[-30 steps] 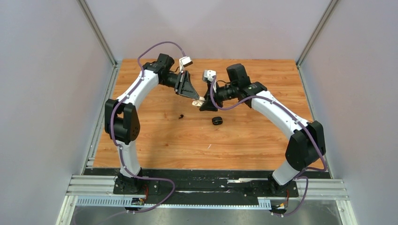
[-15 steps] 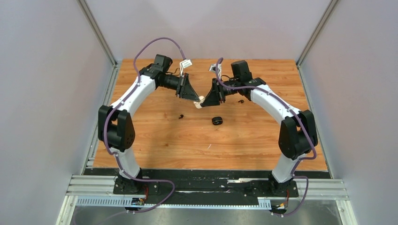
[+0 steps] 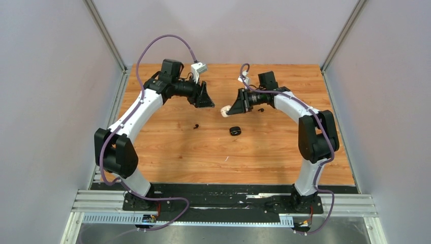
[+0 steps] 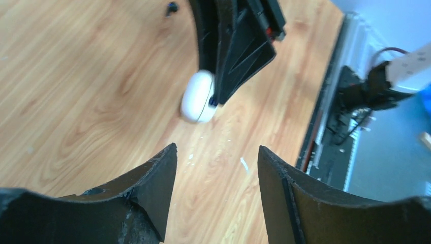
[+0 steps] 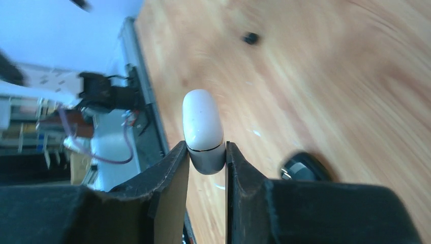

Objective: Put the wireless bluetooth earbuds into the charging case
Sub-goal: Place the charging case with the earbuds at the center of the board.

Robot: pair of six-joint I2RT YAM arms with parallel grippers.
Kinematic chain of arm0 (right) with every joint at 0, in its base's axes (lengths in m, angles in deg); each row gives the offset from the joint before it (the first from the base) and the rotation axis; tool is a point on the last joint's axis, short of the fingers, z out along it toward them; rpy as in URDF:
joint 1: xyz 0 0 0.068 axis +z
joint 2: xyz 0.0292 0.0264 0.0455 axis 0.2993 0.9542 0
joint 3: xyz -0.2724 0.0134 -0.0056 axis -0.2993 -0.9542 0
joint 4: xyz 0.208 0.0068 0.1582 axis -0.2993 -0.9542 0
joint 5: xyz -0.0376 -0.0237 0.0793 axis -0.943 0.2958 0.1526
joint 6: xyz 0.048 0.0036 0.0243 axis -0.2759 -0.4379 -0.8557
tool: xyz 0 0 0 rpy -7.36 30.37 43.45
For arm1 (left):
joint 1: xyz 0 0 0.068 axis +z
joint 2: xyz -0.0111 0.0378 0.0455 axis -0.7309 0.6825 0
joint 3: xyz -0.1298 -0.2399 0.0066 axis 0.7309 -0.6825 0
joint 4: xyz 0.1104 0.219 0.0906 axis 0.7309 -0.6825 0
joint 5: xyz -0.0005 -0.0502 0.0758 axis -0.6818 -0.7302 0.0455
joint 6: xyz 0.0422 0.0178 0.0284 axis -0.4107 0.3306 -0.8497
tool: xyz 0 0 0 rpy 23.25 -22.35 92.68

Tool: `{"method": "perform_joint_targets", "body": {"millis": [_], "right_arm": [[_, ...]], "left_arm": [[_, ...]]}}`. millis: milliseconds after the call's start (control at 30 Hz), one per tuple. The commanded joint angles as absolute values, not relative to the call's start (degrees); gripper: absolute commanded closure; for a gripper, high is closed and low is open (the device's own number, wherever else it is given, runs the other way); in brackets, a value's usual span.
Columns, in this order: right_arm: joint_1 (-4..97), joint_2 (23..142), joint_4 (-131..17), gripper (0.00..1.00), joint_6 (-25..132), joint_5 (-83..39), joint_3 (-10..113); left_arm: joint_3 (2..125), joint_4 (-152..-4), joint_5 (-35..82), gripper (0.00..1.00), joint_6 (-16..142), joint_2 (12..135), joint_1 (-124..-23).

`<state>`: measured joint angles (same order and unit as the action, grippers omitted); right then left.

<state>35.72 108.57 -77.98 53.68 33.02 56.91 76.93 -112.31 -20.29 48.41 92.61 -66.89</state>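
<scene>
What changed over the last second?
The left gripper opened and pulled back toward its own side, away from the white case. The right gripper kept its grip on that case and drew it slightly rightward. The black case and loose black earbud stayed put.

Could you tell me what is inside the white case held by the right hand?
Nothing inside shows: the white case is shut in the right hand, only its shell and seam visible. Its contents are hidden.

A wooden tabletop [image 3: 203, 157] lies between grey walls [image 3: 45, 101], behind a metal rail [image 3: 350, 205].
</scene>
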Motion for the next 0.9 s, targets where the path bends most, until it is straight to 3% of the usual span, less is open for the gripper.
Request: {"method": "perform_joint_targets", "body": {"millis": [0, 167, 333, 433, 767, 867], "right_arm": [[29.7, 108.1, -80.9, 1.0, 57.0, 21.0, 51.9], [25.9, 108.6, -85.8, 1.0, 64.8, 10.9, 48.2], [24.7, 107.2, -87.0, 0.98, 69.3, 5.9, 43.7], [24.7, 106.5, -86.1, 0.87, 72.6, 3.4, 41.3], [22.1, 100.8, -89.7, 0.41, 84.6, -6.7, 42.9], [20.6, 98.5, -92.3, 0.39, 87.0, -8.0, 46.8]], "left_arm": [[76.8, -114.7, -6.9, 0.31, 49.7, 89.9, -66.9], [74.8, -118.9, -4.3, 0.23, 53.7, 91.3, -66.9], [71.5, -117.1, -4.3, 0.07, 57.8, 90.7, -66.9], [72.9, -118.7, -4.4, 0.03, 57.7, 91.9, -66.9], [74.9, -117.9, -4.3, 0.06, 57.0, 89.6, -66.9], [74.4, -118.4, -5.8, 0.07, 52.7, 89.3, -66.9]]}}
